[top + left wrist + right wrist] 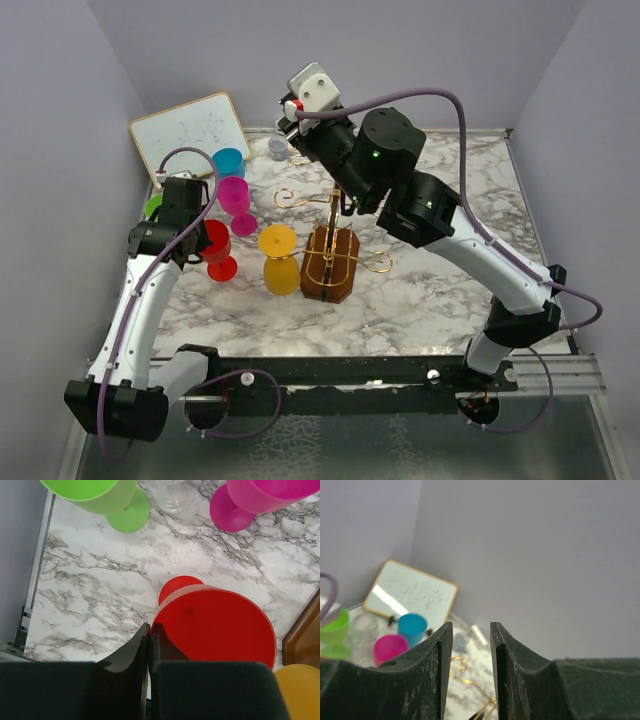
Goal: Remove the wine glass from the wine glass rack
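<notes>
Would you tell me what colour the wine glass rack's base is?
Dark brown base, clearest in the top external view.

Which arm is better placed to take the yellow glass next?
Left, probably, once it is free: the left gripper holds the red glass by its rim, beside the yellow glass; the right gripper faces the back wall.

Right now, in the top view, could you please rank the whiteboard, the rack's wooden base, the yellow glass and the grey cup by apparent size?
1. whiteboard
2. wooden base
3. yellow glass, close to the base, so that pair is unsure
4. grey cup, clearly smallest
</notes>
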Action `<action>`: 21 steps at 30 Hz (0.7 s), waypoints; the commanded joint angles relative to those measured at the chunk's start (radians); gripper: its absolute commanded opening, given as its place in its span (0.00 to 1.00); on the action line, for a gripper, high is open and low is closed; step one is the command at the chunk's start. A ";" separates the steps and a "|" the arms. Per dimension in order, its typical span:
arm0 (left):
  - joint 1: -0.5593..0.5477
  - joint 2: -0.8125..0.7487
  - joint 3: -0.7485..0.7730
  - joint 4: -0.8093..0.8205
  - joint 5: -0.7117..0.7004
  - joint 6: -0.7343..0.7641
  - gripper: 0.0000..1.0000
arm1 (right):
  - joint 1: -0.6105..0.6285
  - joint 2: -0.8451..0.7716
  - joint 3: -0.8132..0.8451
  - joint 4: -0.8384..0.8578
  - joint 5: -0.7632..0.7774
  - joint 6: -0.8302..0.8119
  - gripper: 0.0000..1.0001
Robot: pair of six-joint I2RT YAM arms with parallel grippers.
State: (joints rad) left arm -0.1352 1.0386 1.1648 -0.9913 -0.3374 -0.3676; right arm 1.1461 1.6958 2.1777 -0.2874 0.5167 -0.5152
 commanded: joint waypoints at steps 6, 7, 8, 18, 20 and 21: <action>0.062 0.072 -0.045 0.168 0.077 0.020 0.07 | -0.076 0.019 0.039 -0.405 -0.223 0.417 0.36; 0.076 0.081 -0.045 0.182 0.083 0.023 0.07 | -0.089 0.001 0.015 -0.400 -0.251 0.444 0.36; 0.094 0.089 -0.046 0.196 0.095 0.027 0.08 | -0.098 -0.016 -0.015 -0.391 -0.274 0.461 0.35; 0.177 0.156 -0.064 0.308 0.168 0.018 0.08 | -0.156 -0.091 -0.147 -0.377 -0.475 0.594 0.35; 0.178 0.171 -0.062 0.318 0.168 0.013 0.08 | -0.180 -0.083 -0.139 -0.393 -0.526 0.620 0.35; 0.178 0.177 -0.064 0.322 0.168 0.013 0.09 | -0.194 -0.077 -0.131 -0.406 -0.553 0.635 0.35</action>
State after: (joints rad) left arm 0.0380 1.1976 1.1030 -0.7315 -0.2012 -0.3458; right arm 0.9981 1.6390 2.0384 -0.6636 0.1268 0.0254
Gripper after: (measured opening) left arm 0.080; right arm 0.352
